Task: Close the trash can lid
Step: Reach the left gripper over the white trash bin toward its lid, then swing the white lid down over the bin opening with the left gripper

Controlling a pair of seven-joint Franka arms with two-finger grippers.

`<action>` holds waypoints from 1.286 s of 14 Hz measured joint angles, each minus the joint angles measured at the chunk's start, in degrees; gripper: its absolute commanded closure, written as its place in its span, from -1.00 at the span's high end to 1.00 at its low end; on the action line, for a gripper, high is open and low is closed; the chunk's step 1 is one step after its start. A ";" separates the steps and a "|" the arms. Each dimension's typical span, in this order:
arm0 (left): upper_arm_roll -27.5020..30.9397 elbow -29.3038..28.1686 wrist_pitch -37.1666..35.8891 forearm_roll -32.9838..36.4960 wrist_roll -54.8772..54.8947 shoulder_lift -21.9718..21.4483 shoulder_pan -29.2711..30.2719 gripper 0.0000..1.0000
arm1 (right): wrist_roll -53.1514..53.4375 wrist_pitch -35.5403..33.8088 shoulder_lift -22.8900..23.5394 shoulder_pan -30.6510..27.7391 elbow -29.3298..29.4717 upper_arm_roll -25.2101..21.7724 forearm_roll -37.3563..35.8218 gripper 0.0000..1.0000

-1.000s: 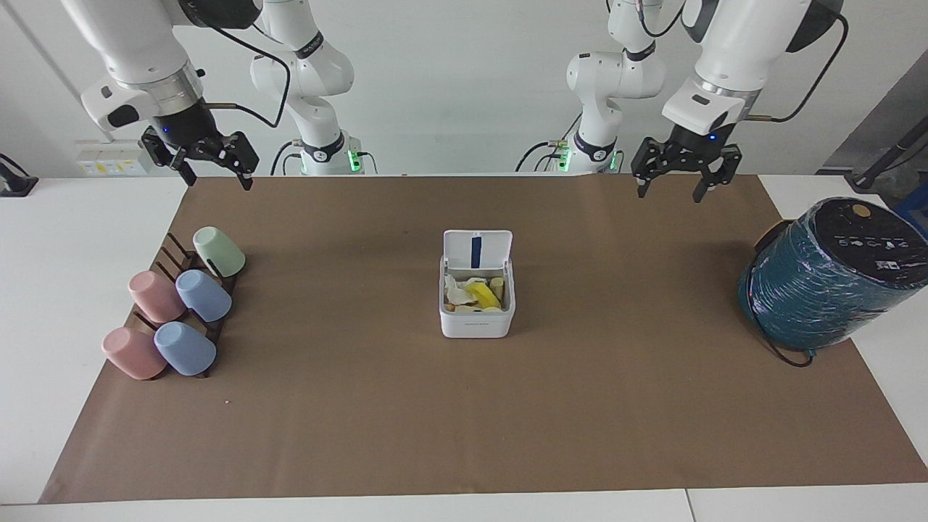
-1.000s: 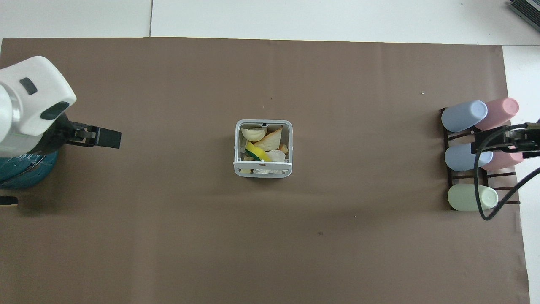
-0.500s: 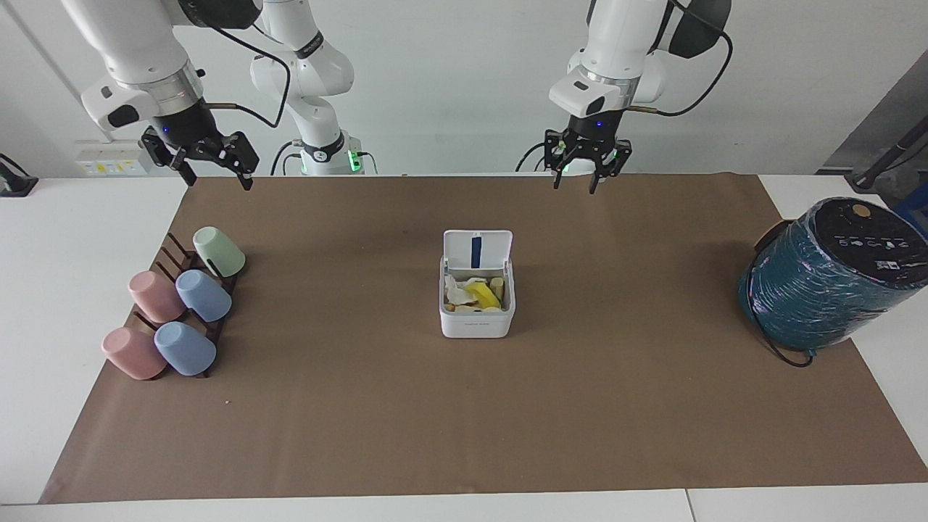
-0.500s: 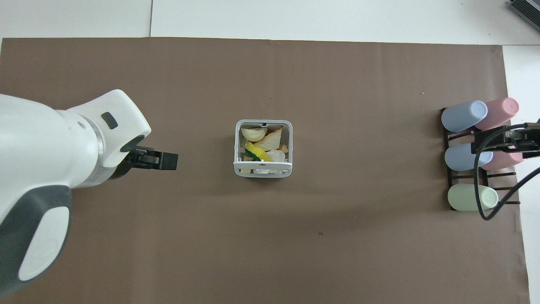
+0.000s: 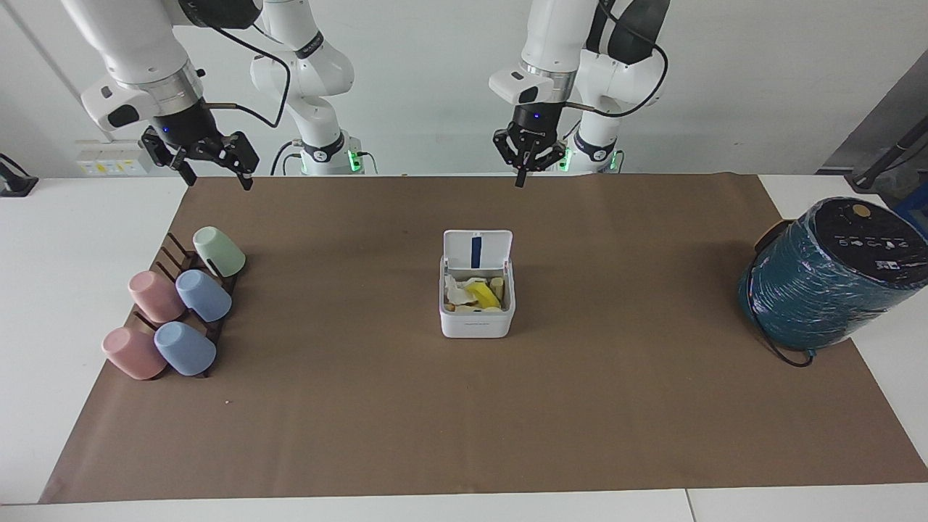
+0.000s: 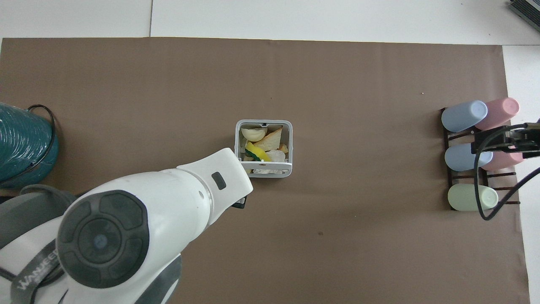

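The light, stiff lid (image 5: 478, 249) stands upright on the trash can (image 5: 477, 317) and is best pushed at its top edge by the left gripper (image 5: 527, 161), whose fingers are nearly together, high above the table on the robots' side of the can.

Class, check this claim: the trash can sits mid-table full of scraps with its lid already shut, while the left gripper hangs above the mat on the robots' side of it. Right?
Not quite. The lid is not shut: it stands upright and open on the trash can, blue strip showing, as the facing view shows. The rest holds: scraps fill the can, and the left gripper hangs above the mat on the robots' side of it.
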 measured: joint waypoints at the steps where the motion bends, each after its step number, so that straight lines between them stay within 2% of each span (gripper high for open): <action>1: 0.00 -0.24 1.69 0.00 -0.75 0.87 -0.86 -1.00 | 0.00 0.00 0.00 0.00 0.00 0.00 0.00 1.00; 8: 0.20 -0.28 13.51 0.00 -2.92 9.84 -2.65 -1.00 | 0.00 0.00 0.00 0.00 0.00 0.00 0.00 1.00; 18: 1.26 1.28 26.59 0.00 -3.30 18.03 -0.16 -1.00 | 0.00 0.00 0.00 0.00 0.00 0.00 0.00 1.00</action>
